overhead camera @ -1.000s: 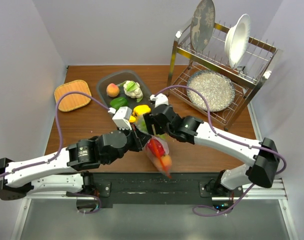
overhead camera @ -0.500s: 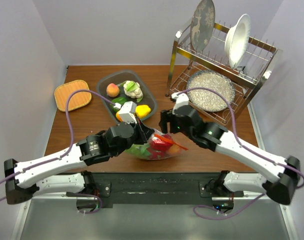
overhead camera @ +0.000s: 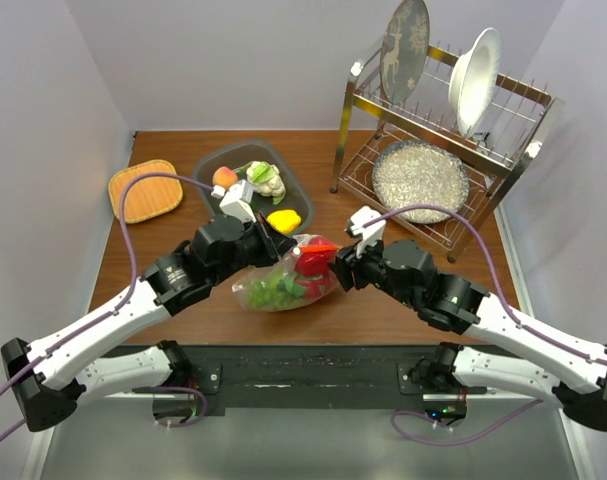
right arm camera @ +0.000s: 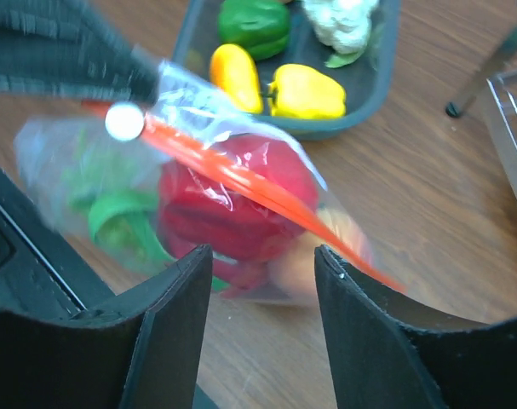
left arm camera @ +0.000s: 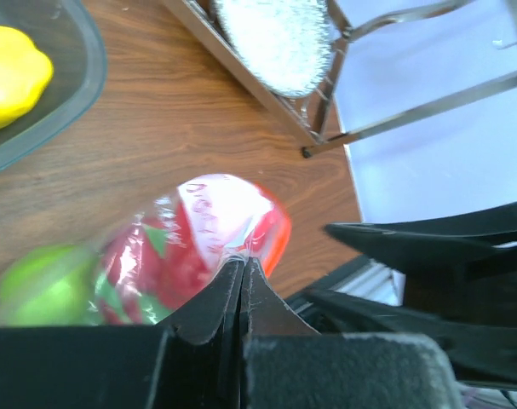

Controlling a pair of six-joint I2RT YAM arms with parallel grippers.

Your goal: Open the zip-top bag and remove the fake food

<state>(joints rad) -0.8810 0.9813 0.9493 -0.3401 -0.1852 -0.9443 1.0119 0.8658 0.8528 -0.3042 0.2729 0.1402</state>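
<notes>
Pinching the top edge of the zip-top bag beside its white slider, the left gripper has its jaws pressed together on the plastic. The bag sits between the two arms over the wooden table, with a red bell pepper inside. At its right end, the right gripper has its jaws apart.

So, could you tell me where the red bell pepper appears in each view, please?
Top external: red bell pepper at centre, inside the bag.
Left wrist: lower centre, above the shut left gripper.
Right wrist: centre, behind the zip strip.
Shared landmark: yellow pepper in the tray.
</notes>
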